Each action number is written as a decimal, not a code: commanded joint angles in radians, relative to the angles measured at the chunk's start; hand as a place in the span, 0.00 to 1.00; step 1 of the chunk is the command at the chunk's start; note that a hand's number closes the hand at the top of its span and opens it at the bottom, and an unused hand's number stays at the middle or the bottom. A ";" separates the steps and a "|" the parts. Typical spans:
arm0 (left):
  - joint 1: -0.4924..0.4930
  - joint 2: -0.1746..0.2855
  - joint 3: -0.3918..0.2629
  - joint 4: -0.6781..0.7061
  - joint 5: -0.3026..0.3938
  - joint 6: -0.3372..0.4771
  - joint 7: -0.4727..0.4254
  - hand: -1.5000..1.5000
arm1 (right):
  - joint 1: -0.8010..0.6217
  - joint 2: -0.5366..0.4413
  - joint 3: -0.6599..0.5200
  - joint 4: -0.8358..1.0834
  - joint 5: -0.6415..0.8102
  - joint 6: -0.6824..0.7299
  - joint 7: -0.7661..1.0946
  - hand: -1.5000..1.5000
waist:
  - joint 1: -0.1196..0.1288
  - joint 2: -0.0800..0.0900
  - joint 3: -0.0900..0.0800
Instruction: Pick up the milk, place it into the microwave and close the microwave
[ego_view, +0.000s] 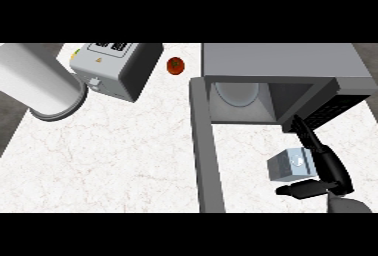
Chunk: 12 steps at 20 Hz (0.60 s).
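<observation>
1. Head view: white marbled desk (118, 160). The microwave (280, 60) is at the upper right, its mouth facing the lower edge.
2. The door (207, 150) is swung fully open. It shows edge-on as a long grey strip running from the mouth's left corner down towards the lower edge.
3. A pale round plate (236, 93) lies inside the cavity, left of centre. A dark dotted panel (334, 106) is at the cavity's right.
4. Upper left: a big white cylinder (40, 82) with a grey rim lies tilted.
5. Just right of it is a white-and-grey toaster (122, 70). Its top has black bread slots and a small yellow warning triangle, but none of the writing is readable.
6. A small red ball (175, 65) sits between the toaster and the microwave, well apart from the milk.
7. The milk (290, 165), a small grey-white carton, is right of the door and in front of the mouth, outside the cavity. One face has a bluish mark that I cannot read.
8. The right hand (332, 172) comes in from the lower right on a grey forearm (347, 205).
9. The hand is released. Its fingers (306, 132) are stretched along the milk's right side, with the tips at the mouth's lower right corner. The thumb (299, 190) points left, just below the carton.
10. The milk sits in the crook between the fingers and thumb. Nothing lies between it and the mouth except the fingertips.
</observation>
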 joint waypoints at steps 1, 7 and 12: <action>-0.059 -0.034 -0.018 0.024 -0.044 0.023 0.019 0.00 | 0.011 -0.022 0.011 0.124 0.044 -0.002 -0.120 0.00 | -0.005 0.001 0.000; 0.009 -0.041 -0.003 -0.011 -0.006 -0.032 0.002 0.00 | -0.060 -0.029 -0.006 0.312 0.118 -0.129 -0.234 1.00 | 0.003 0.002 0.001; 0.027 -0.038 0.024 0.023 0.025 -0.074 -0.022 0.00 | -0.166 -0.032 0.000 0.407 0.188 -0.247 -0.257 1.00 | 0.010 0.002 0.001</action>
